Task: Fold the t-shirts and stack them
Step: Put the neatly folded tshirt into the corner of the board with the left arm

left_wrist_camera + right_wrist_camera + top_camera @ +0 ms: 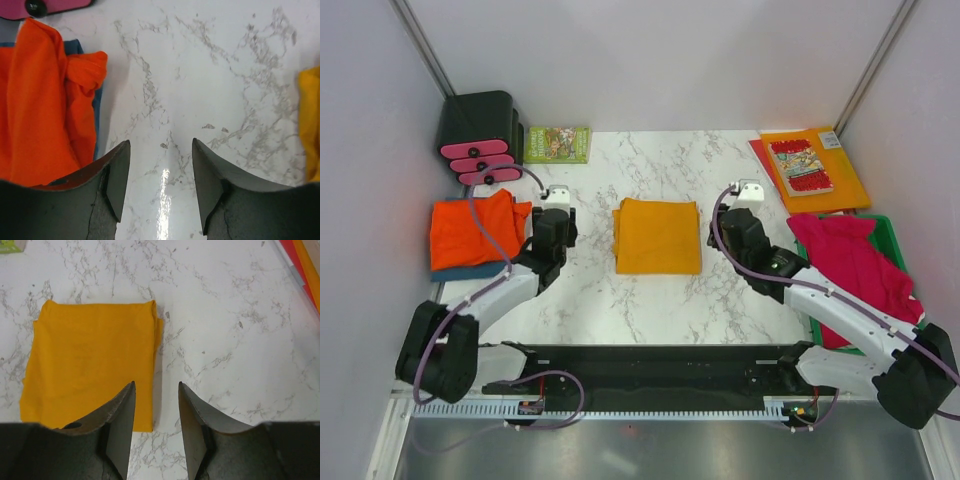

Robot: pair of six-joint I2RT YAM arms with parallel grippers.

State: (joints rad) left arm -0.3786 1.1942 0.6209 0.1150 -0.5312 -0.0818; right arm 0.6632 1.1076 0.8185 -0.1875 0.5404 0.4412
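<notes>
A folded mustard t-shirt (657, 235) lies flat in the middle of the marble table; the right wrist view shows it as a neat rectangle (90, 360). A red-orange t-shirt (472, 228) lies bunched at the left on top of a blue t-shirt (470, 271), both also seen by the left wrist as orange cloth (45, 105) over a blue edge (96, 117). Crimson-pink t-shirts (855, 265) are heaped at the right. My left gripper (555, 213) (161, 150) is open over bare marble between the orange and mustard shirts. My right gripper (735, 210) (156, 390) is open, high above the table just right of the mustard shirt, holding nothing.
A green bin (885, 240) under the pink heap sits at the right edge. An orange folder (830, 170) with a comic book (800, 165) lies at the back right. A black box with pink drawers (478, 135) and a green booklet (558, 144) stand at the back left.
</notes>
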